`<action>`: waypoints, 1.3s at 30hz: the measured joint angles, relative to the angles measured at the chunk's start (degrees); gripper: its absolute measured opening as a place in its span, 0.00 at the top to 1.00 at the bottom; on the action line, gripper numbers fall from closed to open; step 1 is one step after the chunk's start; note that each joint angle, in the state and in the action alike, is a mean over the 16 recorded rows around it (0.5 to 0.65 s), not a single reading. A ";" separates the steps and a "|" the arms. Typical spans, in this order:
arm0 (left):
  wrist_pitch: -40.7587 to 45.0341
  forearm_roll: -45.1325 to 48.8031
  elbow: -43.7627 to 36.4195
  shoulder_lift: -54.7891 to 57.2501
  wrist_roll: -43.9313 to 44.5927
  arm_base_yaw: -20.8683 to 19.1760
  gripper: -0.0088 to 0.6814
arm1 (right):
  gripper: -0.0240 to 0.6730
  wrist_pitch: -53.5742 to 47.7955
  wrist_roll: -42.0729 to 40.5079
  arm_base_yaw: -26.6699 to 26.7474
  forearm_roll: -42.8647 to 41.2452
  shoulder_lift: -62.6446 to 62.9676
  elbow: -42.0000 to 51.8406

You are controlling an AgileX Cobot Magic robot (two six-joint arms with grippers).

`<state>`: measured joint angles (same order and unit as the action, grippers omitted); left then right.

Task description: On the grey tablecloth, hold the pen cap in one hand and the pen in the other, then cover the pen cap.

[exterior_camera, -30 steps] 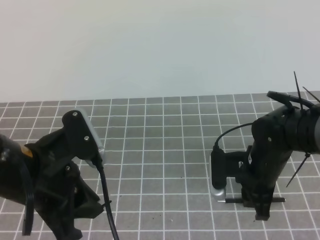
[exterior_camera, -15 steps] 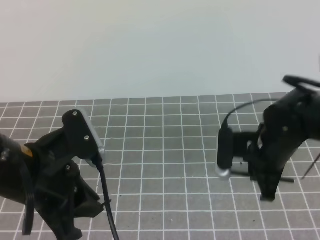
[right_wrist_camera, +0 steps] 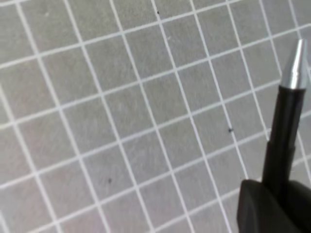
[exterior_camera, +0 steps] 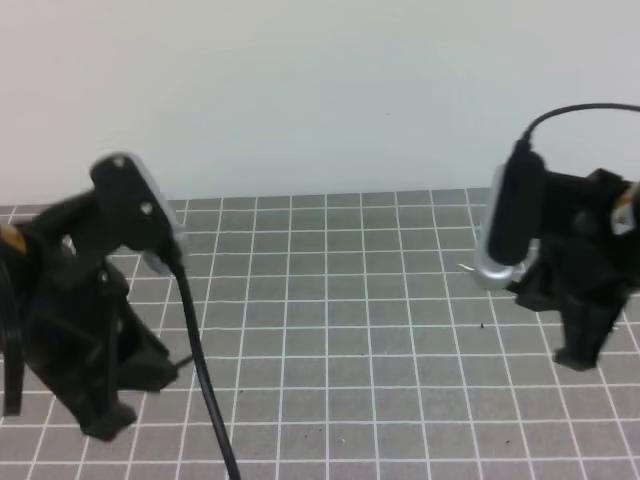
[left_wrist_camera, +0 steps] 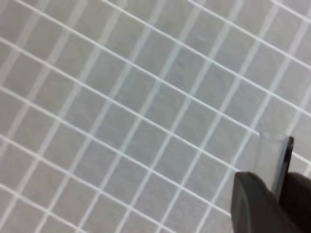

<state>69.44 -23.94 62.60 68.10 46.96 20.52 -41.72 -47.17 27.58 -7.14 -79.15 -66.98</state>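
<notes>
Both arms have risen off the grey tablecloth (exterior_camera: pixel 330 300) since a second ago. My right end effector (right_wrist_camera: pixel 272 194), then low over the cloth, has clamped together on the pen (right_wrist_camera: pixel 286 121) and carries it clear, silver tip forward. My left end effector (left_wrist_camera: pixel 272 194) is nearly closed on a thin item I judge to be the pen cap (left_wrist_camera: pixel 279 162); blur limits certainty. Both parts appear in hand. Next: align tip and cap.
</notes>
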 joint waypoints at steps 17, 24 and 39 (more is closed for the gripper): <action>0.39 9.13 4.91 9.27 -4.03 13.32 0.91 | 0.97 11.62 3.54 8.51 -23.25 17.98 18.48; 0.33 5.88 8.69 12.60 -3.13 14.31 0.90 | 0.97 14.37 14.43 15.89 -45.02 18.58 21.23; 0.87 -2.18 16.20 16.22 -2.27 12.36 0.93 | 0.97 6.72 38.25 27.84 -77.20 14.67 21.52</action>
<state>70.31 -26.13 78.80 84.32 44.69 32.88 -35.00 -8.92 55.42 -84.34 -64.48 -45.46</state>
